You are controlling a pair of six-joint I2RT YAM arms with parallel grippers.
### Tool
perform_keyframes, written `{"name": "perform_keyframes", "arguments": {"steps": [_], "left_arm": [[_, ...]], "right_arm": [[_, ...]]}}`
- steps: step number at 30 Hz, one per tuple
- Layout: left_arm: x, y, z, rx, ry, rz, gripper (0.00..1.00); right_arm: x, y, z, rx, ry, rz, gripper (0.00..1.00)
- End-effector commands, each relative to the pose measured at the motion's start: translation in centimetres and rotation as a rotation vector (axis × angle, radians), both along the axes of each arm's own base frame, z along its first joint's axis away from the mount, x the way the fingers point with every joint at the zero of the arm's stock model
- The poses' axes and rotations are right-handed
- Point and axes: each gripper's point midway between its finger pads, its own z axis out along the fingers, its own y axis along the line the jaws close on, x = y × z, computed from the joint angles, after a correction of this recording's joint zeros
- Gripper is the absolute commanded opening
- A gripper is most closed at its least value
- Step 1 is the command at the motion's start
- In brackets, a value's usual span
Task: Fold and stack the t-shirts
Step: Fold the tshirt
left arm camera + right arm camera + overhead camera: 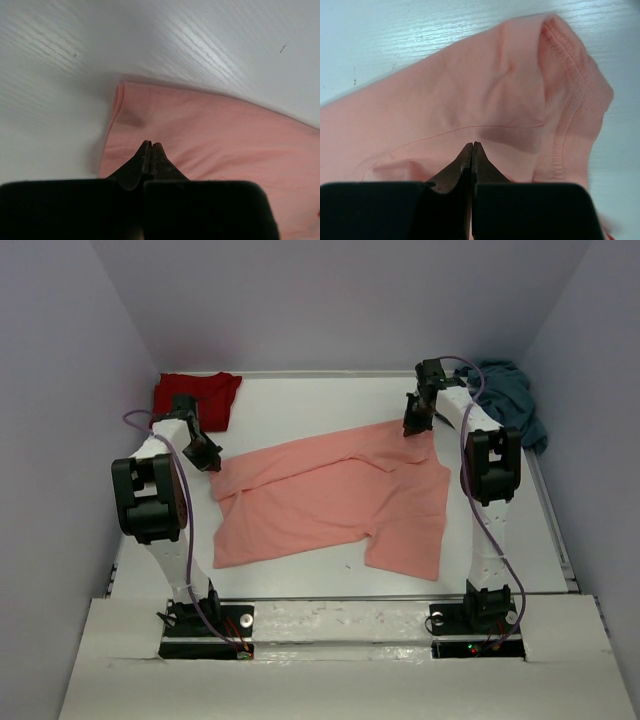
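Observation:
The salmon-pink t-shirt [340,502] lies spread across the middle of the table, its upper part folded over. My left gripper [210,458] is at its left corner and is shut and empty just above the cloth [220,135], which lies flat under the tips [151,145]. My right gripper [413,427] is at the shirt's far right corner, shut and empty over the cloth beside the ribbed collar [580,100]; its tips [472,145] are pressed together. The shirt's far edge runs nearly straight between the two grippers. The dark red t-shirt [197,395] lies at the back left. The teal-blue t-shirt [510,395] lies bunched at the back right.
The white table [300,395] is closed in by pale walls on three sides. Purple cables run along both arms. The arm bases stand at the near edge.

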Motion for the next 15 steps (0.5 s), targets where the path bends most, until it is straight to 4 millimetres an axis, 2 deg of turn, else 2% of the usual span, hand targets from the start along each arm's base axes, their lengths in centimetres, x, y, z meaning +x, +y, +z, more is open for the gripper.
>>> {"name": "perform_keyframes", "arguments": {"steps": [1,4,10,13,15], "left_arm": [[-0.4,-0.4,2.1,-0.023,-0.044,0.005,0.00],[-0.9,-0.8,1.7,-0.041,-0.033,0.002,0.00],[-1.9,-0.1,-0.9,-0.005,0.023,0.008,0.00],[-1.3,0.2,-1.4,0.007,0.032,0.007,0.00],[-0.2,0.4,-1.0,0.017,0.016,0.005,0.00]], "right_arm": [[1.1,-0.5,-0.1,-0.011,-0.037,-0.006,0.00],[0.9,-0.4,-0.3,-0.005,-0.032,-0.008,0.00],[0.8,-0.6,-0.8,-0.016,-0.025,-0.013,0.00],[0.5,-1.1,-1.0,-0.042,-0.007,-0.025,0.00],[0.0,-1.6,-1.1,-0.064,0.007,-0.049,0.00]]}}
